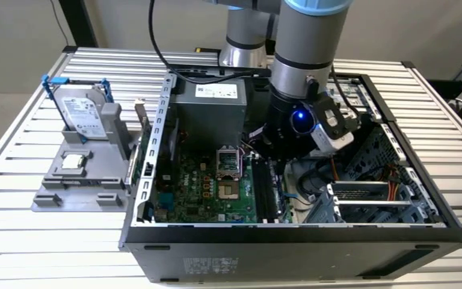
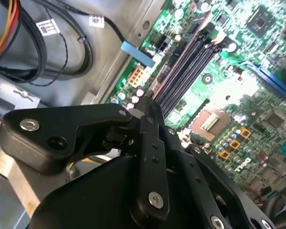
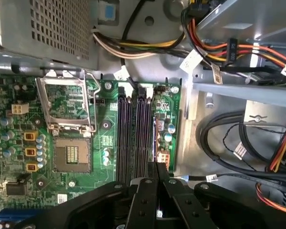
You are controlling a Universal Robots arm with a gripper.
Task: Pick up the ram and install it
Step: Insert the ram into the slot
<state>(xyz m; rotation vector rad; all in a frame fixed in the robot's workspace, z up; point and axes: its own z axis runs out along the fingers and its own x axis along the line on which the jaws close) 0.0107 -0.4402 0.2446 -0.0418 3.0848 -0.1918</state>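
Pincer [image 3: 157,174] over motherboard [image 3: 167,107] slots [image 3: 136,138].

Arm [image 1: 303,54] descends near-vertical from above in the exterior view, wrist angled slightly toward that view's left. Gripper [image 3: 157,167] points downward; in both wrist views its black fingers [image 2: 150,119] are drawn together at the tips, linkages folded.
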